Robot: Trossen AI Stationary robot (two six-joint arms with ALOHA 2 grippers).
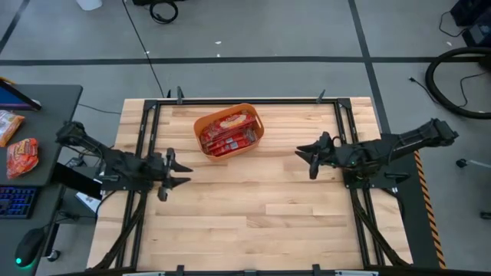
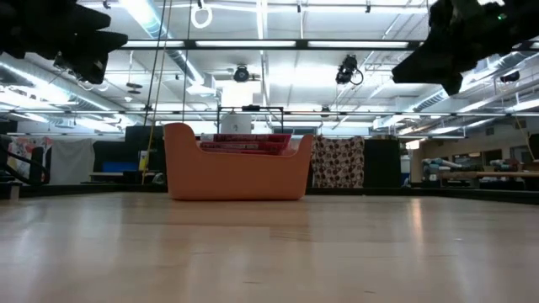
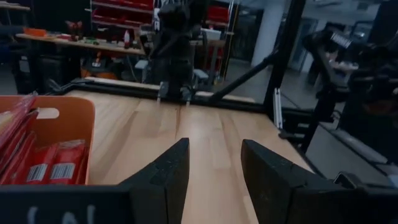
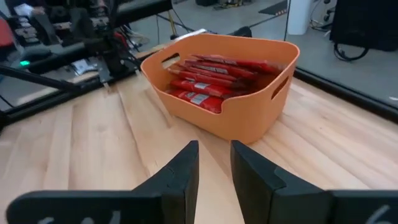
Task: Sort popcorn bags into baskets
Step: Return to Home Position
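The orange basket [image 1: 229,131] stands on the table toward its far side, also seen in the low view [image 2: 237,172] and the right wrist view [image 4: 249,118]. Several red popcorn bags [image 1: 227,138] lie stacked inside it [image 4: 208,81], and their edges show above the rim [image 2: 249,141]. In the left wrist view a corner of the basket [image 3: 59,130] with bags [image 3: 53,163] shows. My left gripper [image 1: 175,172] hovers open near the table's left edge, empty [image 3: 214,165]. My right gripper [image 1: 308,159] hovers open at the right side, empty [image 4: 214,163], facing the basket.
Two puffier orange-red snack packs [image 1: 21,156] lie on a dark side table left of the wooden table [image 1: 261,207], beside a keyboard. Black frame rails run along the table's edges. The wooden top between and in front of the grippers is bare.
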